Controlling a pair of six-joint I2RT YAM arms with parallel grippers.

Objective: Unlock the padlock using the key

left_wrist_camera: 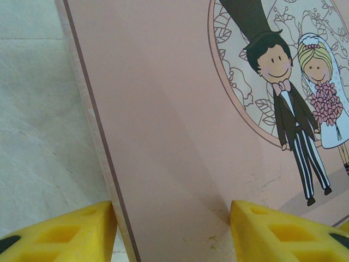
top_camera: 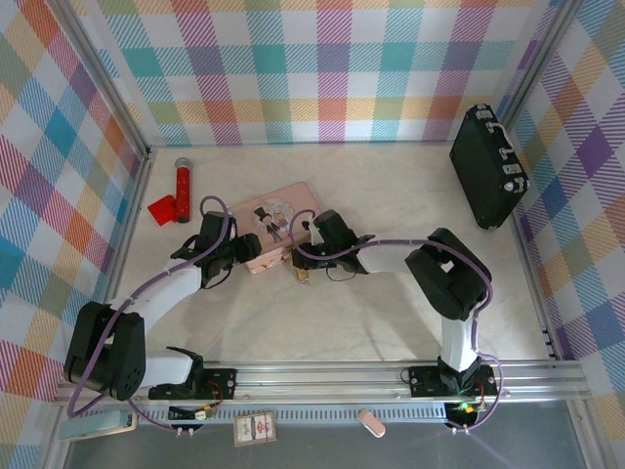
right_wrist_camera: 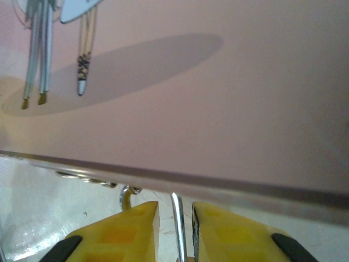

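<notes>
Right wrist view has the right hand [right_wrist_camera: 175, 210] still partly open around the key [right_wrist_camera: 176, 218], a slim silvery strip standing upright between the 2 yellow fingers [right_wrist_camera: 131, 229] and pointing toward the near edge of the pink tin [right_wrist_camera: 218, 109]. Just left of those fingers a small curved metal loop [right_wrist_camera: 126, 195] sits under that edge; whether it is the shackle I cannot tell. From the top external camera, the padlock [top_camera: 304, 277] is a tiny brass speck just beside the tin's near edge, close under the right hand, over the pale desk [top_camera: 391, 322]. The left hand [left_wrist_camera: 172, 210] is about half open, 1 finger just beside the tin's side edge and the other over the lid with its bride-and-groom drawing. A red cylinder [top_camera: 182, 179] and a black case [top_camera: 486, 166] stand well apart from the tin.
</notes>
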